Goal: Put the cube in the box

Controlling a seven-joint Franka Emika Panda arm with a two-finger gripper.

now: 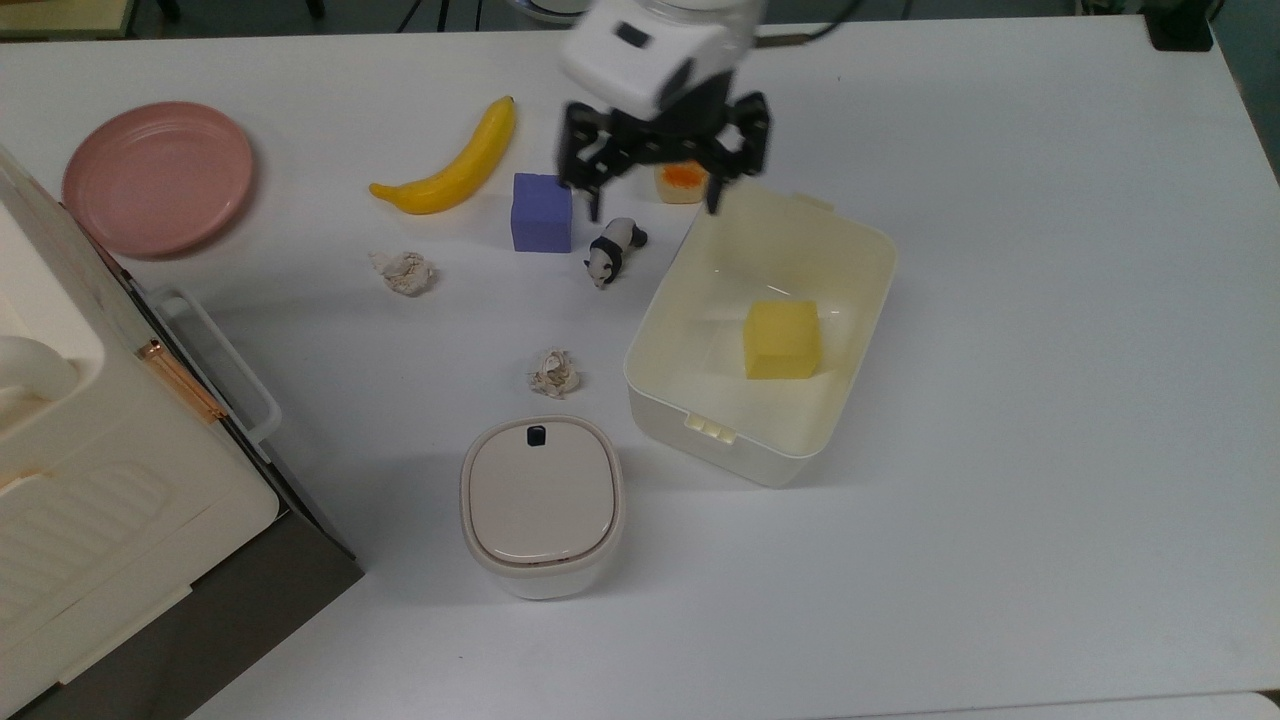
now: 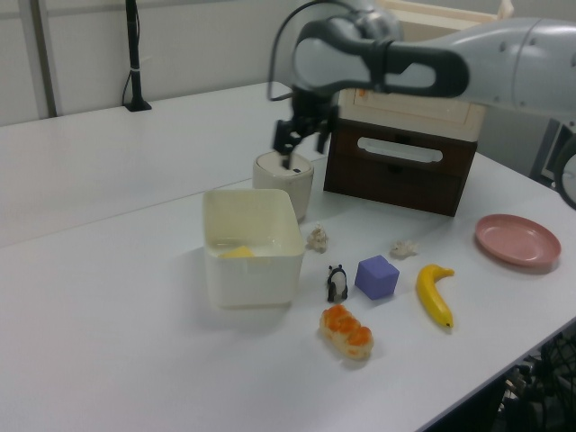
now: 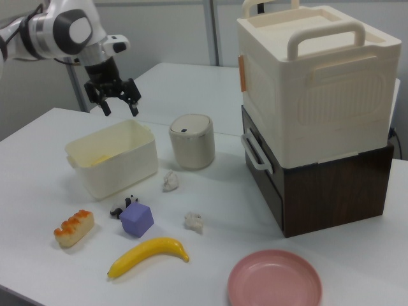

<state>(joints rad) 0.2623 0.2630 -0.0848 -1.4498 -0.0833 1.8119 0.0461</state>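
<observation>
The cube (image 1: 781,339), a plain pale-yellow block with smooth matte faces and soft edges, is lying flat on the floor of the box (image 1: 850,235), right of centre in the top view. In the left view only a yellow sliver of the cube (image 2: 238,253) is showing above the near wall of the box (image 2: 252,274); in the right view a yellowish patch inside the box (image 3: 121,167) is marking it.

The box is a cream-white rectangular plastic tub with rounded corners, carrying a small ribbed latch tab on its lower rim in the top view. No readable writing or brand mark is appearing on either item.

The tool (image 1: 654,211) is hanging in the upper middle of the top view with its black fingers spread apart and nothing between them, above the bench (image 1: 1050,400) just beyond the box's upper-left corner. In the left view the tool (image 2: 294,153) is hovering over the lidded bin (image 2: 283,184); in the right view the tool (image 3: 119,108) is sitting at upper left.

Around it, in the top view, are lying a purple block (image 1: 541,212), a toy panda (image 1: 612,251), a piece of bread (image 1: 680,182) and a banana (image 1: 455,165).
</observation>
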